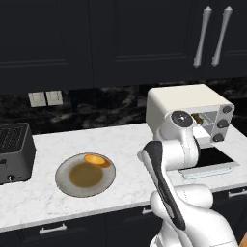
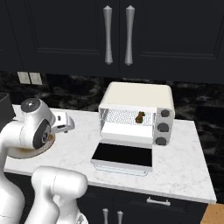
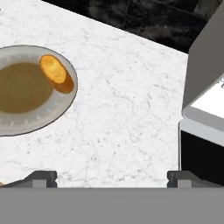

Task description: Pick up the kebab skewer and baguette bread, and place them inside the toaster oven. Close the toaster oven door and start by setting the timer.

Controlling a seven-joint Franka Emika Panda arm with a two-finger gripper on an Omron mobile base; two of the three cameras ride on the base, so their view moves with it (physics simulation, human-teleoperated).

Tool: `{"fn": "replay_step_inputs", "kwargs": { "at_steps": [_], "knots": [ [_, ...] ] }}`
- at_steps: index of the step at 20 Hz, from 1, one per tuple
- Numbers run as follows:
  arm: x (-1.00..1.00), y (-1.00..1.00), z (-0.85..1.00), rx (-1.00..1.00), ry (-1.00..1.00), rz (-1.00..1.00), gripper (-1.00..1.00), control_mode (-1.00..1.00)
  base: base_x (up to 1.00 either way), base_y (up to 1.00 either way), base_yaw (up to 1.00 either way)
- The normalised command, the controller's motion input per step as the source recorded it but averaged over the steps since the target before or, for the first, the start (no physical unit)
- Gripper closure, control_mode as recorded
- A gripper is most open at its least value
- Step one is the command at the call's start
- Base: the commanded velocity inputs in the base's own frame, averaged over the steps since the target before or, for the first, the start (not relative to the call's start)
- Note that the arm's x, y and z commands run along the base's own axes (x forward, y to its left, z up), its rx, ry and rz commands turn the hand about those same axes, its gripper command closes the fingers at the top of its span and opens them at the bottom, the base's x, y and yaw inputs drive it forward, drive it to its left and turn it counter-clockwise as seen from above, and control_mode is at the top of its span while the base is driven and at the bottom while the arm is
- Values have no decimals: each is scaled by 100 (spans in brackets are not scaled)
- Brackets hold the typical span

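The kebab skewer (image 2: 139, 117) appears, small as it is, to lie on the rack inside the toaster oven (image 2: 136, 110), while the baguette bread (image 1: 97, 160) waits on the plate (image 1: 63, 185) at left, the gripper (image 3: 112, 177) spread empty over the counter (image 3: 131, 113) between them, the toaster oven door (image 2: 123, 158) down.

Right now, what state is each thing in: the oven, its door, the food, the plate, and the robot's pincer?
toaster oven: open, rack showing.
toaster oven door: folded down flat onto the counter.
kebab skewer: already inside, on the rack.
baguette bread: lying on the plate's rim, not picked up yet.
plate: on the counter, holding just the bread.
pincer: open, empty, above the counter between plate and oven.
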Motion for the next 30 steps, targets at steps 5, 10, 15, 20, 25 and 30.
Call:
{"fn": "replay_step_inputs", "kwargs": {
  "at_steps": [5, 10, 15, 20, 25, 30],
  "knots": [
    [0, 78, 0, 0, 3, 15, -100, -100, 0, 0, 0],
    [3, 64, -4, 0, 1, 10, -100, -100, 0, 0, 0],
    [19, 8, -10, 1, -1, 1, -100, -100, 0, 0, 0],
    [33, 0, -23, 9, -3, 0, -100, -100, 0, 0, 0],
    [25, 31, -18, 1, 0, 0, -100, -100, 0, 0, 0],
    [21, 37, -8, 0, 10, 0, -100, -100, 0, 0, 0]
  ]
}}
